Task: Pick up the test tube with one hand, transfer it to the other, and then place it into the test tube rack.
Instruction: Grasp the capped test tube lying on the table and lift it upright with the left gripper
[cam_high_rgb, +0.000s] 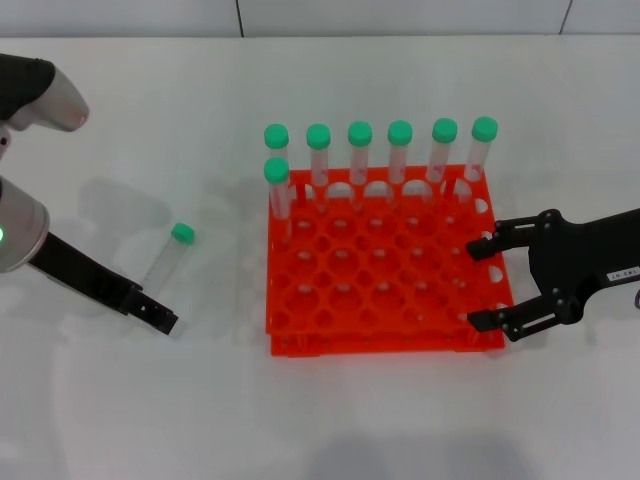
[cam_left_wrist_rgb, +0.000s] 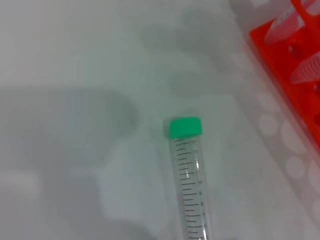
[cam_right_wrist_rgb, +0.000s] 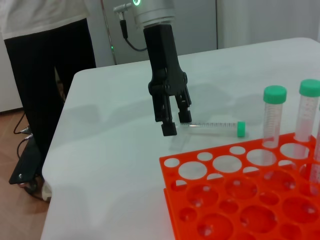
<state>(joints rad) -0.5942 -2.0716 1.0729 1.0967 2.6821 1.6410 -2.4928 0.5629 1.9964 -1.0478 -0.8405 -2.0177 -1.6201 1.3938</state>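
The test tube (cam_high_rgb: 168, 256) lies flat on the white table, left of the rack, green cap toward the back. It lies in the lower middle of the left wrist view (cam_left_wrist_rgb: 190, 175) and shows in the right wrist view (cam_right_wrist_rgb: 215, 126). My left gripper (cam_high_rgb: 160, 315), black and unlabelled, hangs just above the table at the tube's bottom end (cam_right_wrist_rgb: 176, 124), fingers wide apart and holding nothing. The orange-red test tube rack (cam_high_rgb: 380, 345) (cam_right_wrist_rgb: 220, 200) (cam_left_wrist_rgb: 280, 45) stands mid-table. My right gripper (cam_high_rgb: 480, 285), with a white label, is open at the rack's right edge.
Several green-capped tubes (cam_high_rgb: 360, 150) (cam_right_wrist_rgb: 274, 115) stand in the rack's back rows. A person in dark trousers (cam_right_wrist_rgb: 50, 75) stands beside the table's left edge in the right wrist view.
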